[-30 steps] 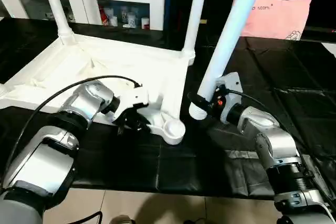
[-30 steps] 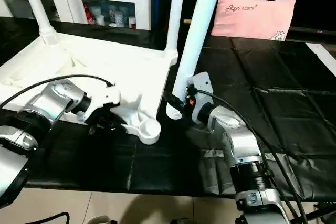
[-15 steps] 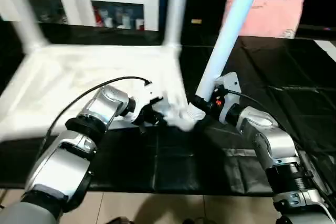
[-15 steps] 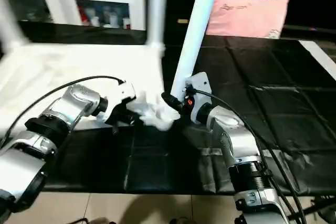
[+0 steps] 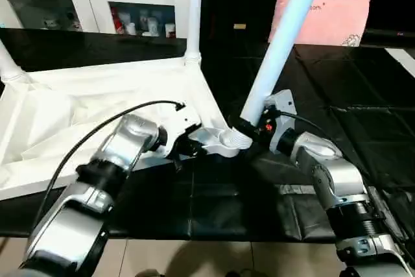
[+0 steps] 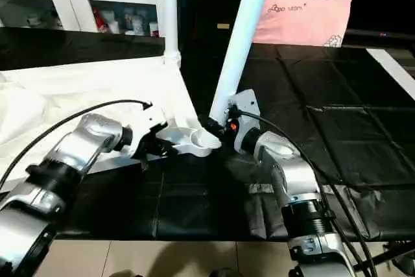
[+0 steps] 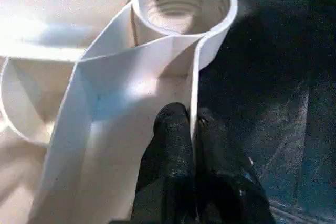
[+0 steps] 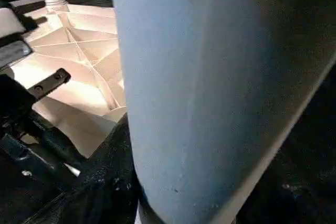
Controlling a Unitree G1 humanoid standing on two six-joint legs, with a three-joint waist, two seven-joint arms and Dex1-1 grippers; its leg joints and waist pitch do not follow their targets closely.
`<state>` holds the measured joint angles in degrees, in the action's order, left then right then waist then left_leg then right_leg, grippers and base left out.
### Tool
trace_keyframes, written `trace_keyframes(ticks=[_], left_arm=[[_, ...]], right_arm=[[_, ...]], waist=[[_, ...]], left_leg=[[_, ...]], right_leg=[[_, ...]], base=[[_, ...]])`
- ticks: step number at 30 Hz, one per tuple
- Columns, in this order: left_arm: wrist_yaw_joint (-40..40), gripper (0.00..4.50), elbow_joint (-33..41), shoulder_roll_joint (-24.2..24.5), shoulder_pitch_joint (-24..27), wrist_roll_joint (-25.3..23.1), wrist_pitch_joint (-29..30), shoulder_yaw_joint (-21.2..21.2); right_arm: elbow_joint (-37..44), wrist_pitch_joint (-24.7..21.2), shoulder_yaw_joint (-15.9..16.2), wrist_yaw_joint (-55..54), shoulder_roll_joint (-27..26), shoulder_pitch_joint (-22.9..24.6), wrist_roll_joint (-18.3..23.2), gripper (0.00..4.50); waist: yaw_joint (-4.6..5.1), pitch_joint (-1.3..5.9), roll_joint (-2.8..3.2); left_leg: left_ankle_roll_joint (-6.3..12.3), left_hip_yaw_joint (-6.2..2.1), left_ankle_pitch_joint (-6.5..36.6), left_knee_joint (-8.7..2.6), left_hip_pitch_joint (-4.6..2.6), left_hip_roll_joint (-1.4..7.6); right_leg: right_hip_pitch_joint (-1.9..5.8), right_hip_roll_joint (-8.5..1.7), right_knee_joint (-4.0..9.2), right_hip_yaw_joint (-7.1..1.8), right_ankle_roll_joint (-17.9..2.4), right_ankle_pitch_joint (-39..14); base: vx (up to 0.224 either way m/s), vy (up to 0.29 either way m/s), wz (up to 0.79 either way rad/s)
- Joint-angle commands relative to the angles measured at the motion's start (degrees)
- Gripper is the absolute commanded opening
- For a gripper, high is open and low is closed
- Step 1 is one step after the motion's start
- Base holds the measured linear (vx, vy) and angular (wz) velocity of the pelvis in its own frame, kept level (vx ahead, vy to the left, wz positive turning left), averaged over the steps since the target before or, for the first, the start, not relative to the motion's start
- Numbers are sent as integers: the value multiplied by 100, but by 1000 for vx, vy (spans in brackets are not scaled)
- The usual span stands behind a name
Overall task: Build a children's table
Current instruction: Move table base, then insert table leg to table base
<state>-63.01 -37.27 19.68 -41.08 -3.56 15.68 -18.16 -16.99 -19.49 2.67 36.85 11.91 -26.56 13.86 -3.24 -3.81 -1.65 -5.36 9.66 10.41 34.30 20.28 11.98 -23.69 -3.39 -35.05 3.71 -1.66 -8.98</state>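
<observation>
Head cam: tabletop point(image 5: 97, 105) lies underside-up on black mat point(image 5: 363, 95); two legs stand in far sockets. L gripper point(image 5: 188, 146) pinches tabletop's near edge by the corner socket point(image 5: 228, 139). R gripper point(image 5: 249, 126) holds loose leg point(image 5: 279, 43) near its threaded end, leg tilted, tip at socket rim. Pink pillow point(image 5: 327, 17) and cabinet point(image 5: 97, 4) behind.

L wrist: fingers point(image 7: 170, 145) nearly closed on thin rib wall; socket w/ leg's ribbed end at its mouth.

R wrist: leg point(image 8: 210, 87) close up, in jaws about half open.

pink pillow point(image 6: 305, 11), small print unreadable
</observation>
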Motion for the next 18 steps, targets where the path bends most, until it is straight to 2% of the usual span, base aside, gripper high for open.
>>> trace_keyframes(ticks=[1, 2, 4, 6, 10, 17, 18], left_arm=[[-42, 29, -24, 35, 38, 197, -204, 159], [-59, 57, -36, 37, 26, 226, -185, 192], [-166, 60, -9, 81, 11, 263, -80, 217], [-237, 85, 35, 149, 19, 218, -62, 170], [-276, 98, -66, 209, -7, 209, -263, 205], [-318, 98, -284, 256, -106, 128, -421, 130], [-340, 69, -293, 253, -108, 128, -428, 118]], right_arm=[[29, 13, -1, 28, 6, -7, 20, 191], [24, 16, 1, 29, 5, -9, 20, 191], [16, 16, 3, 37, 3, -8, 22, 191], [17, 4, 4, 47, 1, -4, 30, 191], [30, -3, 20, 68, 6, 16, 29, 191], [35, -16, 29, 82, 5, 26, 31, 191], [41, -18, 30, 87, 7, 31, 28, 191]], waist=[[-53, 458, 47], [-54, 453, 45], [-65, 455, 55], [-62, 443, 62], [-69, 443, 67], [-82, 449, 77], [-81, 443, 81]], left_leg=[[112, -2, 1003, -379, 0, 55], [104, 0, 1019, -382, -4, 57], [86, 1, 1031, -379, -8, 55], [62, -5, 1121, -394, -16, 64], [29, -8, 1155, -399, -18, 65], [17, -8, 1118, -400, -15, 63], [9, -10, 1149, -404, -20, 67]], right_leg=[[383, -389, 427, -251, -1035, -1422], [379, -388, 424, -250, -1032, -1444], [376, -400, 427, -251, -1052, -1470], [363, -391, 434, -248, -1025, -1558], [365, -398, 437, -252, -993, -1602], [368, -399, 427, -258, -1002, -1501], [362, -400, 432, -256, -1006, -1529]], base=[[0, 0, 0], [0, 0, 0], [0, 0, 0], [0, 0, 0], [0, 0, 0], [0, 0, 0], [0, 0, 0]])
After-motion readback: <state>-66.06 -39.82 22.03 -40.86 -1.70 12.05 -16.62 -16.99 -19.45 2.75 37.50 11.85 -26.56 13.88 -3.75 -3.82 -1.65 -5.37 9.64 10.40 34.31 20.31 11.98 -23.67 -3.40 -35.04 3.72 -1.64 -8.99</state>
